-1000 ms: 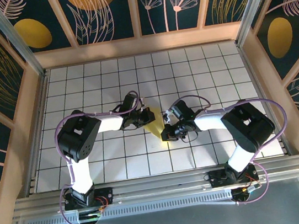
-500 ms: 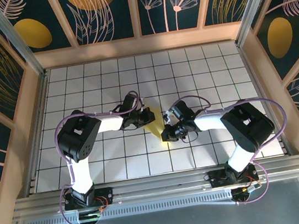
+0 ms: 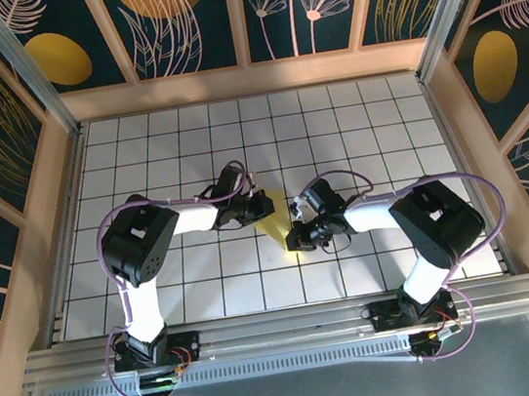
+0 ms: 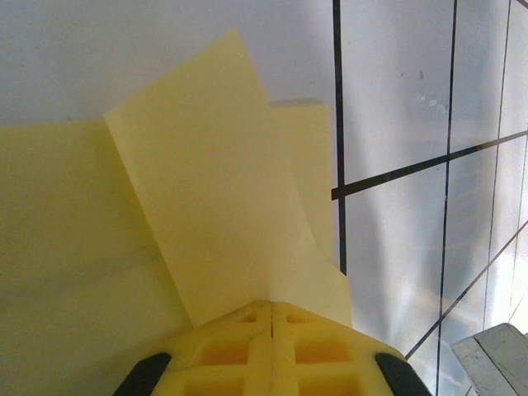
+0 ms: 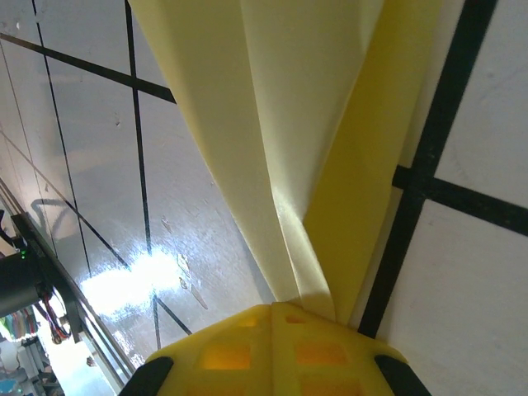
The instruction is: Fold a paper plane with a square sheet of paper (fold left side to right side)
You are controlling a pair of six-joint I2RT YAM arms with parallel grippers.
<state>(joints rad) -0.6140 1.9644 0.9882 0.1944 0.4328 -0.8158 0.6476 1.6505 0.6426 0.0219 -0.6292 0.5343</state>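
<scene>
Two edges of the square sheet of paper (image 3: 273,224) clamped, left gripper (image 3: 259,204) far, right gripper (image 3: 296,241) near, open table (image 3: 139,147) around.

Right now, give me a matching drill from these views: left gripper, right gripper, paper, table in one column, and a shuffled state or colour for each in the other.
Things:
1. left gripper
2. right gripper
3. paper
4. table

States:
A. white tiles with dark grid lines
B. jaws shut on the paper's near end
C. pale yellow, partly folded, lying between the two arms
D. jaws shut on the paper's far end

Pairs: 1-D, 2-B, 3-C, 4-A
</scene>
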